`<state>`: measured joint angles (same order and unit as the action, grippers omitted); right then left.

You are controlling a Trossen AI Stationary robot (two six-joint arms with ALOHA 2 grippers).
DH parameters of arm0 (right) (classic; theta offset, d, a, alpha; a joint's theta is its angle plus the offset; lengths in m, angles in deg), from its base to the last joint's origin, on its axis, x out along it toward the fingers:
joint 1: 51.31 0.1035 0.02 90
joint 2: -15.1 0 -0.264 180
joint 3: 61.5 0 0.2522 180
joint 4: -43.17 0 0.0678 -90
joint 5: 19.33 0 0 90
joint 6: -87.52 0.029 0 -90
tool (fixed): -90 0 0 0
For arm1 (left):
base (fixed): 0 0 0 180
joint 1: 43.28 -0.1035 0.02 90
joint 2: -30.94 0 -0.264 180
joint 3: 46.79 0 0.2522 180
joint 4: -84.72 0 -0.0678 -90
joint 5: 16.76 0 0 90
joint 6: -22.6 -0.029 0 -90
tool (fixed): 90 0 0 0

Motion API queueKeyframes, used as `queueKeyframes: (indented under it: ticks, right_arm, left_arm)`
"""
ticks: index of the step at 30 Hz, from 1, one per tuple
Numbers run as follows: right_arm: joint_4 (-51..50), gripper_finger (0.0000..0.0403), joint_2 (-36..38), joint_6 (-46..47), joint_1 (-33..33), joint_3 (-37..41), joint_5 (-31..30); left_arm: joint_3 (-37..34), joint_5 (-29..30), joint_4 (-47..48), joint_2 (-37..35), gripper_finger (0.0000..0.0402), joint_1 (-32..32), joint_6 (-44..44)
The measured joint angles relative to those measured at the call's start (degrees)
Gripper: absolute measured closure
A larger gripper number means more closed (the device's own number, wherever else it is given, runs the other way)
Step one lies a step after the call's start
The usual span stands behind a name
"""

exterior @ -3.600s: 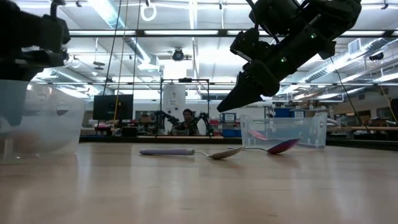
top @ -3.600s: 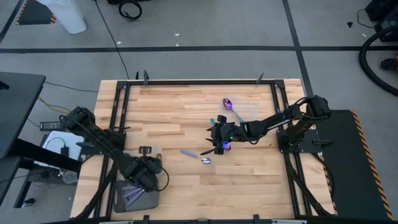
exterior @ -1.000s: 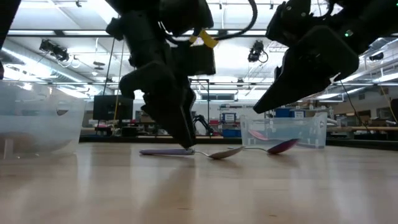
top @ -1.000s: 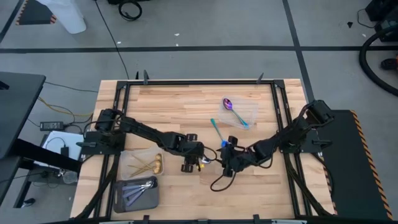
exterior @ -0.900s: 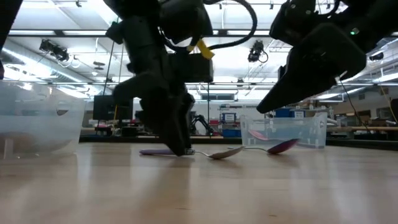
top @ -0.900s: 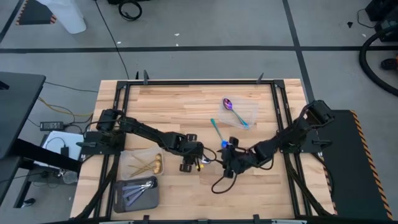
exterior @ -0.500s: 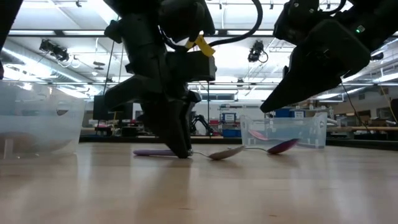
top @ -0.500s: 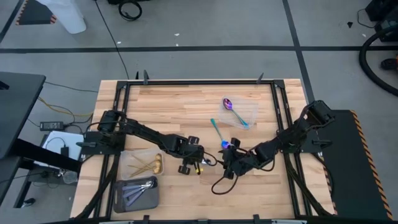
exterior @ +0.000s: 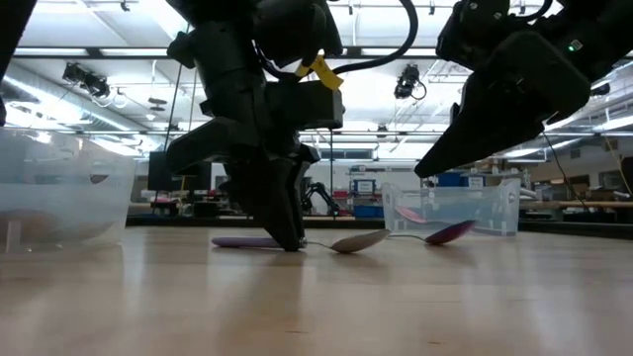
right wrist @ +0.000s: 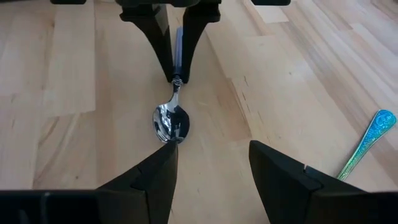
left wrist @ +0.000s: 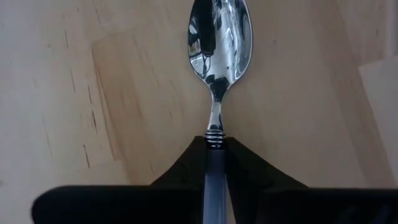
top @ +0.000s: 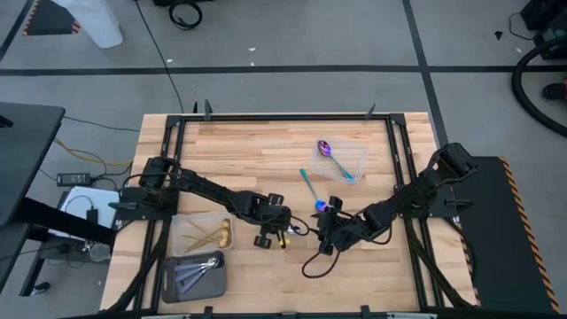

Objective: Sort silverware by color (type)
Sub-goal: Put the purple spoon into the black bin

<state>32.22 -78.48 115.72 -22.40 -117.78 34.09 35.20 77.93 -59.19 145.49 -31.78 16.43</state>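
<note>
— Resting where, on that pale wooden desk (top: 266,159)?

— Mid-desk: left gripper (left wrist: 215,163) clenched on the lavender handle of the small silver spoon (left wrist: 219,37), bowl flat on the wood.

— And the right gripper (right wrist: 212,163)?

— Half open, just beside the bowl.

Seen from above, the left gripper (top: 282,236) and the right gripper (top: 321,239) are reaching toward each other near the middle of the wooden table (top: 239,159), their tips close but apart. Behind them, a teal-handled spoon (top: 307,183) is lying on bare wood, while a purple-bowled spoon (top: 330,154) is resting in a clear container (top: 359,158). At the left front, gold utensils (top: 213,233) are sitting in another container, just behind a tray of lavender-handled pieces (top: 195,270).
</note>
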Motion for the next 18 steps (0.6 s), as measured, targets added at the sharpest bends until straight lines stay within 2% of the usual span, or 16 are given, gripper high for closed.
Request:
queueKeyframes:
  ticks: [9, 18]
  right_arm:
    - [0.02, 0.0195, 0.00, -1.21, 0.02, 0.00, -0.04]
    - [0.09, 0.0195, 0.00, -4.20, -0.67, 0.00, -0.71]
  left_arm:
    - [0.22, 0.01, 0.36, -0.06, 0.0357, -0.01, 0.66]
    - [5.83, 0.79, 8.26, 0.37, 0.0357, -0.04, 1.01]
